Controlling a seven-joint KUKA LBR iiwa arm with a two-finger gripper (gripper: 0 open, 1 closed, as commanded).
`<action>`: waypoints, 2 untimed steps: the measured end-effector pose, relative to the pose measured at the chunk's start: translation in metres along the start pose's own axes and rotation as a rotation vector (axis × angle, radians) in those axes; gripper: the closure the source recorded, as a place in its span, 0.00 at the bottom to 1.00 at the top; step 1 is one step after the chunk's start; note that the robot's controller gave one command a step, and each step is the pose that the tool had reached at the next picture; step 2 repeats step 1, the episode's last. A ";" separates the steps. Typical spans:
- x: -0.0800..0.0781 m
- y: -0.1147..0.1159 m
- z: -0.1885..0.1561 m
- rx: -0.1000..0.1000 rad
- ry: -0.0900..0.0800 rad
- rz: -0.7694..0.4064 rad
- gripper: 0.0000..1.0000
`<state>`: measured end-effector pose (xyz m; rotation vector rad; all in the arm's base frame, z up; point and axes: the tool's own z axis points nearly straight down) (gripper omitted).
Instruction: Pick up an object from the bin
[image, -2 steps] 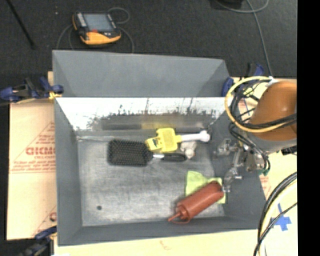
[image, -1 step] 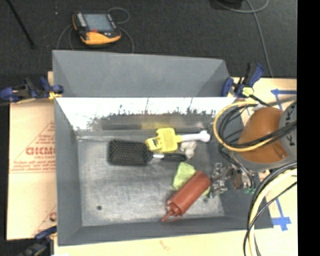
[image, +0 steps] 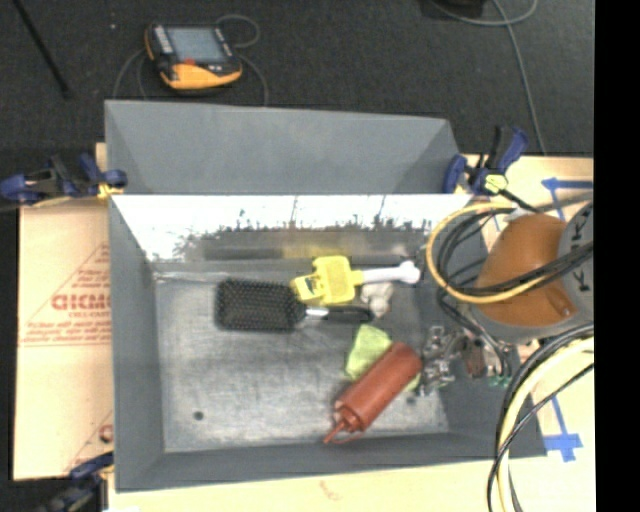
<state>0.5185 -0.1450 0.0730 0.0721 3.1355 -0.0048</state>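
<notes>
My gripper is low in the bin's right part, close against the right wall. Its tip is right beside the wide end of a red-brown squeeze bottle. The bottle lies on its side, with its nozzle pointing to the front left. A crumpled yellow-green piece lies just left of the gripper, touching the bottle's upper side. Whether the gripper touches the bottle I cannot tell.
A black hairbrush lies in the middle, its handle pointing right. Behind it are a yellow block-shaped toy on a white bone-shaped stick and a small white lump. The arm's orange cover and cables hang over the right rim.
</notes>
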 end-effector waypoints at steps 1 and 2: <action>-0.001 0.008 -0.134 -0.002 0.001 0.026 1.00; -0.001 0.008 -0.134 -0.002 0.001 0.026 1.00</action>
